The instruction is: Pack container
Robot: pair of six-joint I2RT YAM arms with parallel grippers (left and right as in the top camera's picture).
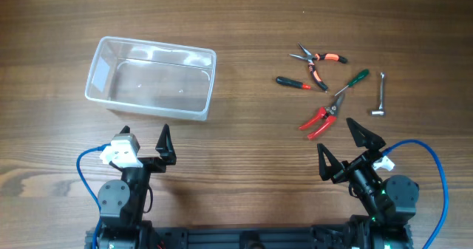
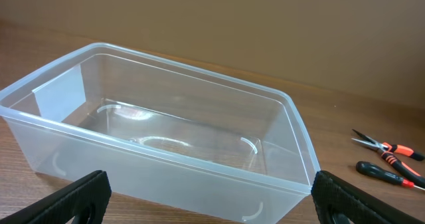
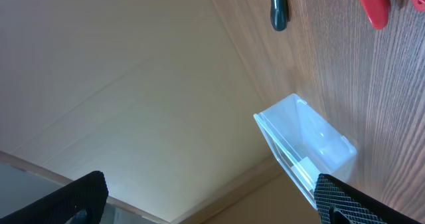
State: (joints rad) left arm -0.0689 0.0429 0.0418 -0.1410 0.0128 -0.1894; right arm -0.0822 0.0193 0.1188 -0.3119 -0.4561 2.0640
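Tub (image 1: 151, 79): empty, on the left, just in front of the left claw (image 1: 144, 129).
Feel: looks light, thin, bendy and slippery.
Hold: pinch a side wall at the rim.
Left claw: wide open, holding nothing.
Right claw (image 1: 335, 134): wide open, holding nothing, near the red snips (image 1: 321, 117).

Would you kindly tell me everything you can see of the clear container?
The container is a see-through plastic tub, rectangular with rounded corners and an outward rim. It stands upright, open-topped and empty, on the left part of the wooden table, slightly skewed to the table's grain. Faint moulded curves show in its floor, and one end wall carries a pale rectangular patch. Only the table touches it.
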